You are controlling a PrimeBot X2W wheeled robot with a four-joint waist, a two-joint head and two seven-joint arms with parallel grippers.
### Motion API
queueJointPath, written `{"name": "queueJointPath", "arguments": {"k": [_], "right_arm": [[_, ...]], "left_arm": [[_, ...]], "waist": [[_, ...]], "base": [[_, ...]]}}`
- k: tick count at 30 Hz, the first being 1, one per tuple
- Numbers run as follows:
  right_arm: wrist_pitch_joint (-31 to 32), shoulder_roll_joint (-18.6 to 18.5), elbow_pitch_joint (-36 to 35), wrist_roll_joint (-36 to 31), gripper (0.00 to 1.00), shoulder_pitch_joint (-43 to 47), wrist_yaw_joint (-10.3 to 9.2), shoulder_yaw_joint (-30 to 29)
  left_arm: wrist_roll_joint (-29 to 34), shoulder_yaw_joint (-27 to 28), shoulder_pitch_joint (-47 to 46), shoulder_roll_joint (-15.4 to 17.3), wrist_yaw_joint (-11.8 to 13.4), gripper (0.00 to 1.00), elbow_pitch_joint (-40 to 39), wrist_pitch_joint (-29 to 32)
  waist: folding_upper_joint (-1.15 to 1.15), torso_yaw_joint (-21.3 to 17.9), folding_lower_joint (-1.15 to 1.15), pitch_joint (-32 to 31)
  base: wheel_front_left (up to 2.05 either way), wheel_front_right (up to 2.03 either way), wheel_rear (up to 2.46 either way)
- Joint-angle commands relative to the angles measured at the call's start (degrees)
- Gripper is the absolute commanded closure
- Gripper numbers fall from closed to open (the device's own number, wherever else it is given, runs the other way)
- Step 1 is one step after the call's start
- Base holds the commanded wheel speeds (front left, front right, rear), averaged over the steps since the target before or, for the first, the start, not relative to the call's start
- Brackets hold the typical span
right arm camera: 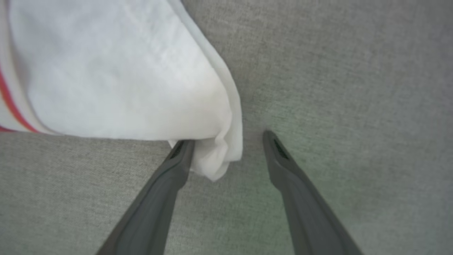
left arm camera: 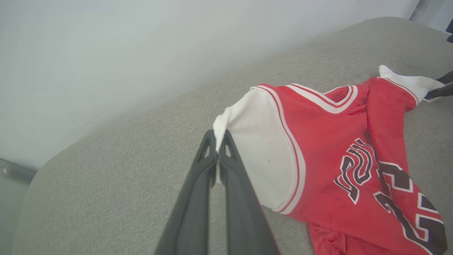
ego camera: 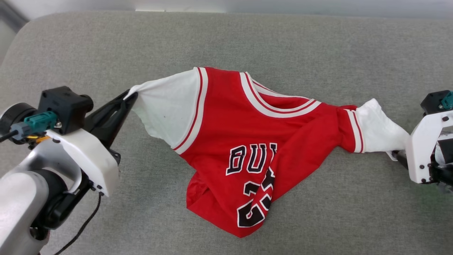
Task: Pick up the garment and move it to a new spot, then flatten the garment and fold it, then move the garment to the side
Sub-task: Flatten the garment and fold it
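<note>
Left gripper point(left arm camera: 217, 141) jaws pinch one garment point(ego camera: 247, 131) sleeve edge, right gripper point(right arm camera: 227, 139) jaws spread; bare cushion point(ego camera: 318, 53) around.

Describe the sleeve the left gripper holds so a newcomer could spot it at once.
On the grey cushion lies a red jersey. Its white sleeve on the robot's left is drawn to a point, pinched in the shut left gripper. The other white sleeve lies unheld at the open right gripper.

light: bright, even | shadows: faint | blur: right wrist (close-up)
</note>
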Motion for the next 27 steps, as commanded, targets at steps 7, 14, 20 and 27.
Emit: {"name": "queueJointPath", "arguments": {"k": [7, 14, 20, 27], "right_arm": [[1.6, -0.3, 3.7, 2.9, 0.23, 3.1, 0.00, 5.0], [-0.2, -3.2, 2.6, 5.5, 1.00, 3.2, -0.02, 7.5], [-6.9, -6.6, -0.9, 7.0, 1.00, -1.2, -0.03, 9.5], [-18.1, -10.1, -3.6, 8.8, 1.00, -5.2, -0.03, 12.4]], "left_arm": [[0.4, -0.7, -1.3, -1.5, 0.0, 1.00, 1.0, -0.3], [-0.1, 0.0, -1.6, -1.6, -0.1, 1.00, 4.7, -1.8], [-0.9, 1.8, -0.7, -1.0, 0.4, 1.00, 8.0, -4.2], [-1.2, 5.0, 0.8, 1.2, 1.7, 1.00, 9.8, -7.5]], "waist": [[0.00, 1.2, 0.00, 1.6], [0.00, 0.5, 0.00, 0.2], [0.00, -1.3, 0.00, -4.0], [0.00, -3.4, 0.00, -9.6]], "base": [[0.00, 0.00, 0.00], [0.00, 0.00, 0.00], [0.00, 0.00, 0.00], [0.00, 0.00, 0.00]]}}
